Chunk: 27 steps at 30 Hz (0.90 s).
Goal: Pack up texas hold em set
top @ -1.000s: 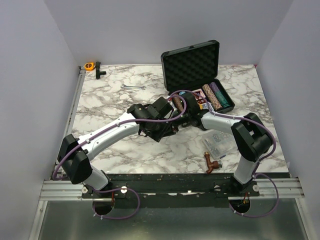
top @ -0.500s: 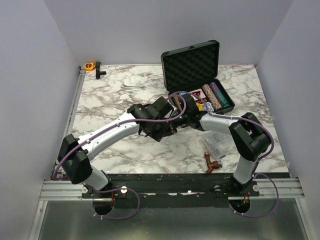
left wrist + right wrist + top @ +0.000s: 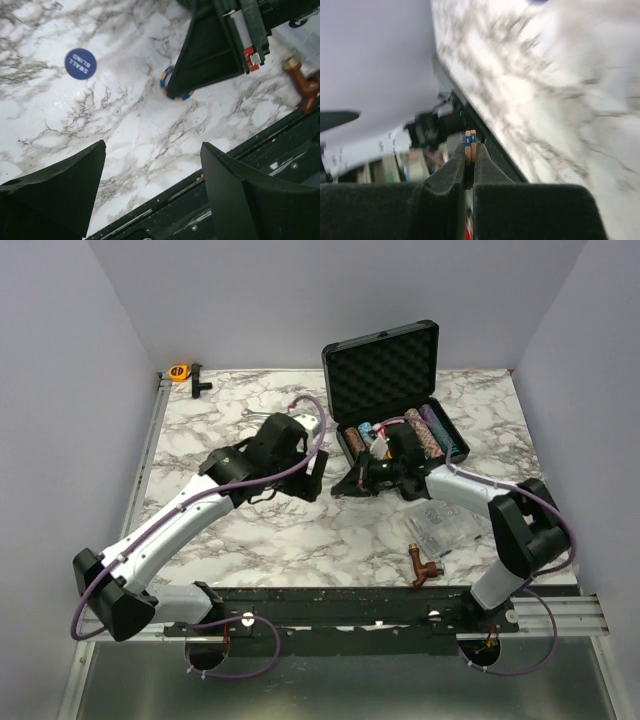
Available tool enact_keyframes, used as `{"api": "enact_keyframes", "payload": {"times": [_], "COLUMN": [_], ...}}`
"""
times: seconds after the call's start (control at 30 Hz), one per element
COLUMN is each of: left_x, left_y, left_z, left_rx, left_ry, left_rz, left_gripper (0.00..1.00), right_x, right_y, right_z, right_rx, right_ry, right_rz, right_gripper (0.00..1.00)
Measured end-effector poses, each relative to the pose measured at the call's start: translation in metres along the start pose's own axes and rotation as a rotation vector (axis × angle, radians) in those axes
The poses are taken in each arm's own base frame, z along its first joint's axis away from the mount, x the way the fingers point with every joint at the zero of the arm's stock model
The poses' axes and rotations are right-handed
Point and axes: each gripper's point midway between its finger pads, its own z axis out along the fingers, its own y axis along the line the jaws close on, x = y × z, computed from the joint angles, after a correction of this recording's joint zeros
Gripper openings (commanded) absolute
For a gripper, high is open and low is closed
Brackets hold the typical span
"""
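Striped poker chip [image 3: 470, 142], orange and blue, is pinched edge-on between the fingers of the right gripper [image 3: 342, 487]. It is held low over the marble table [image 3: 220, 445] at mid-depth, beyond the brown pipe fitting [image 3: 420, 566] and clear compartment box [image 3: 436, 528] near the front right edge. Left gripper [image 3: 152, 150] hangs above the table just left of the chip, jaws spread, nothing between them. Blue disc [image 3: 80, 63] lettered SMALL BLIND lies flat, apart from the chip. At far right, black briefcase [image 3: 385, 370] stands open, lid upright, chip rows [image 3: 432, 432] in its base.
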Motion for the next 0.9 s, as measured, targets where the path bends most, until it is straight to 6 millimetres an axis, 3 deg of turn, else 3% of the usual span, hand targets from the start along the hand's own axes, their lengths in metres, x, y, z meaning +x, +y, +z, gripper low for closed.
{"api": "enact_keyframes", "payload": {"times": [0.2, 0.33, 0.47, 0.6, 0.9], "left_x": [-0.043, -0.064, -0.076, -0.074, -0.055], "left_y": [0.024, 0.028, 0.016, 0.009, 0.014], "left_z": [-0.032, -0.043, -0.045, -0.038, -0.016], "left_rx": [-0.006, 0.017, 0.082, 0.121, 0.131], "left_ry": [-0.206, -0.261, -0.272, -0.251, -0.184], "left_rz": [-0.122, -0.162, -0.157, -0.151, -0.154], "left_gripper": [0.77, 0.77, 0.77, 0.77, 0.77], "right_x": [-0.071, -0.102, -0.112, -0.113, -0.121], "right_y": [-0.023, -0.042, -0.068, -0.091, -0.100], "right_z": [-0.050, -0.082, -0.103, -0.113, -0.120], "right_rx": [0.278, 0.415, 0.523, 0.597, 0.661], "right_ry": [-0.367, -0.542, -0.636, -0.694, -0.763], "right_rz": [0.114, 0.241, 0.394, 0.512, 0.616], "right_gripper": [0.01, 0.01, 0.01, 0.01, 0.01]}}
